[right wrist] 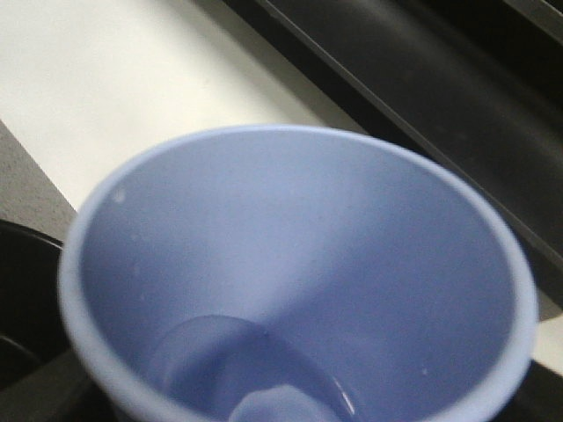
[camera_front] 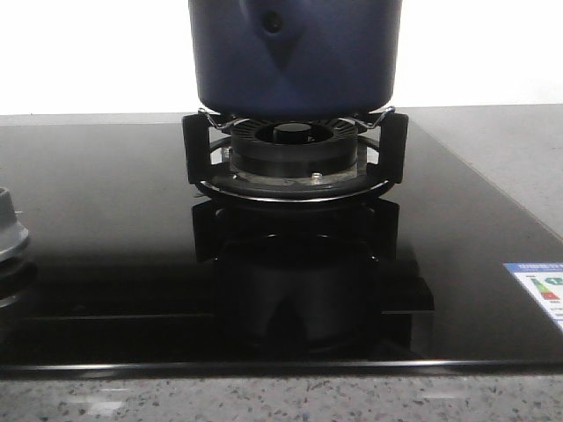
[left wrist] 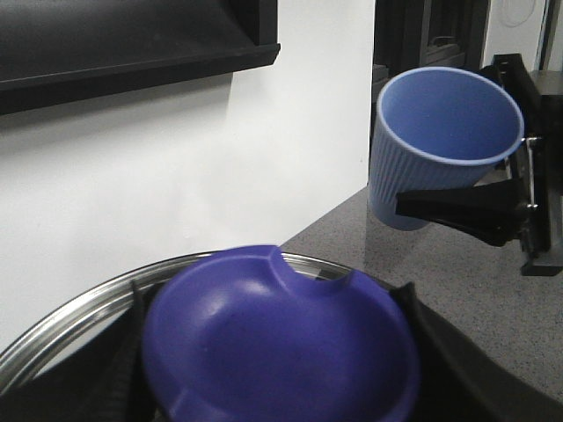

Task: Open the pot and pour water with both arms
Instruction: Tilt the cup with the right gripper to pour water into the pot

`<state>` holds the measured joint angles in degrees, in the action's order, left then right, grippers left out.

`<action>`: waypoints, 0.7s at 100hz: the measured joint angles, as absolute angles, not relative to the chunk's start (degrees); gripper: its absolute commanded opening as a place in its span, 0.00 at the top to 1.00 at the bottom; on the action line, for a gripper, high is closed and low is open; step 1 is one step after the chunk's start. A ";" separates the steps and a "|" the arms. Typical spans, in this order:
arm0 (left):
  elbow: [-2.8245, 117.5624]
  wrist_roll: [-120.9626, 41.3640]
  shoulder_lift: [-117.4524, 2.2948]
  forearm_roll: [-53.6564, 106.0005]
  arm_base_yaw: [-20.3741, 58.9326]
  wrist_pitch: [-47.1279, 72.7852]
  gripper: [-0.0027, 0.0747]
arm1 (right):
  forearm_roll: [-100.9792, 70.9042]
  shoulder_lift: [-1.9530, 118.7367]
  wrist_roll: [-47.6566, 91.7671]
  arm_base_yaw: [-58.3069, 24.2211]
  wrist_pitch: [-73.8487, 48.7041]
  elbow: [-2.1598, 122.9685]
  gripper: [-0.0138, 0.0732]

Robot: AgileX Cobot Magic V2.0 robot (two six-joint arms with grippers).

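Observation:
The navy-blue pot (camera_front: pixel 295 57) stands on the black burner support (camera_front: pixel 295 158); its top is cut off in the front view. In the left wrist view my left gripper (left wrist: pixel 281 352) is shut on the round blue knob (left wrist: pixel 277 338) of the lid, with dark fingers (left wrist: pixel 440 352) on either side. The lid's steel rim (left wrist: pixel 79 308) shows behind the knob. My right gripper (left wrist: pixel 444 198) is shut on a ribbed light-blue cup (left wrist: pixel 440 145), held tilted above the counter. The cup's inside (right wrist: pixel 299 272) fills the right wrist view, with a little water at its bottom. Neither gripper shows in the front view.
The black glass hob (camera_front: pixel 106 264) spreads round the burner. A small grey metal burner part (camera_front: pixel 10 233) sits at the left edge and a label sticker (camera_front: pixel 541 286) at the right. A dark hood (left wrist: pixel 132 44) hangs on the white wall. Grey speckled counter (left wrist: pixel 457 290) lies beneath the cup.

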<state>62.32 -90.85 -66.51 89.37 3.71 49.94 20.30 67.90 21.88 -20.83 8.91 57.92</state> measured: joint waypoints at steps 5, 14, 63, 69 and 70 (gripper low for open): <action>62.32 -90.85 -66.51 89.50 3.71 49.94 0.64 | 21.97 68.70 21.88 -20.83 8.76 58.39 0.52; 62.32 -90.85 -66.51 89.50 3.71 49.94 0.64 | 25.91 69.52 21.88 -20.83 8.56 58.85 0.52; 62.32 -90.85 -66.51 89.50 3.71 49.94 0.64 | 37.92 72.02 21.88 -20.92 8.28 58.85 0.52; 62.32 -90.85 -66.51 89.59 3.71 49.94 0.64 | 39.00 72.28 21.75 -20.92 8.51 58.85 0.52; 62.32 -90.85 -66.51 89.59 3.71 49.94 0.64 | 39.01 72.48 21.77 -20.92 8.51 58.85 0.52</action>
<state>62.32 -90.85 -66.51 89.59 3.71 49.94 39.01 72.48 21.77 -20.92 8.51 58.85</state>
